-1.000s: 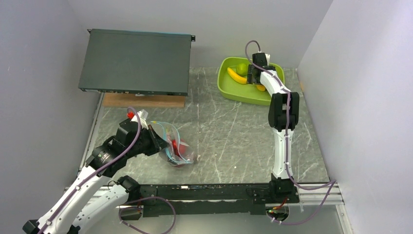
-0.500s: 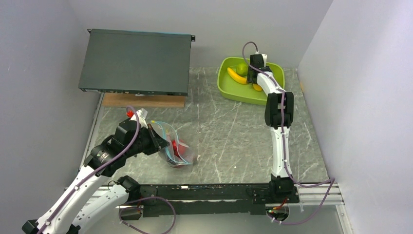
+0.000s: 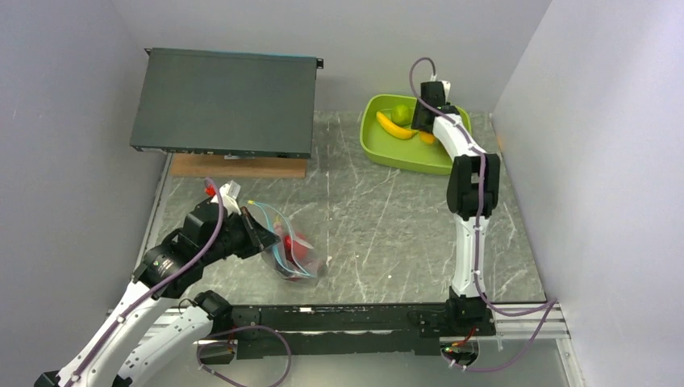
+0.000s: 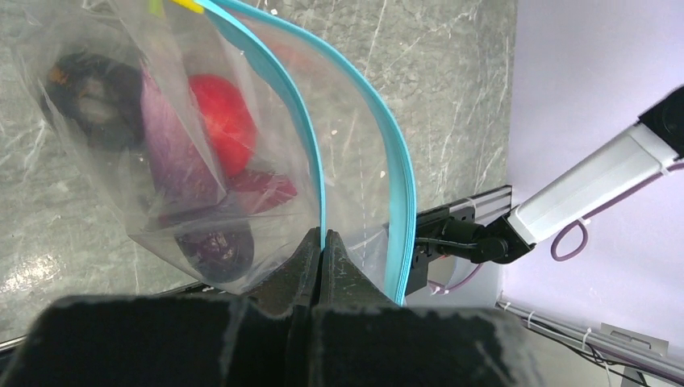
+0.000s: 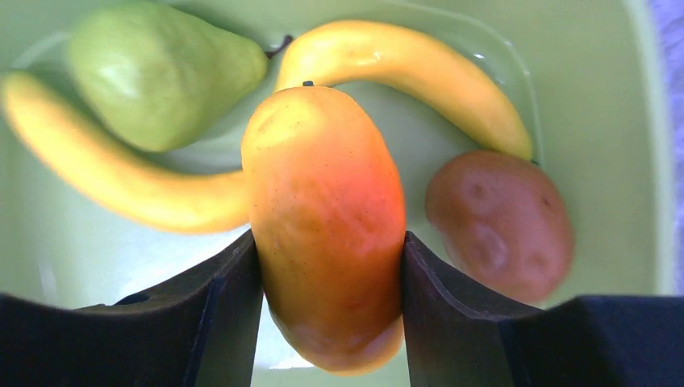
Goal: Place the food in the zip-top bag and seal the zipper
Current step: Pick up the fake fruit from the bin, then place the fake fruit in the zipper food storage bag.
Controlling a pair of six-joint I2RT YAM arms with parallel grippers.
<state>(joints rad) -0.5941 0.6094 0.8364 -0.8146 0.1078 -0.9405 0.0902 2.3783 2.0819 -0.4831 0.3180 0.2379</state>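
Right gripper (image 5: pixel 327 266) has closed onto the oval orange toy fruit (image 5: pixel 323 210), ready for lifting toward the clear teal-zippered plastic bag (image 4: pixel 266 121) pinched by left gripper (image 4: pixel 321 246)

Left arm (image 3: pixel 169 262) stays raised, left fingers (image 4: pixel 300 270) pinching the zipper (image 4: pixel 320 201). Right arm (image 3: pixel 472 185) stretches forward, right fingers (image 5: pixel 230 306) clamping the orange piece (image 5: pixel 327 218).
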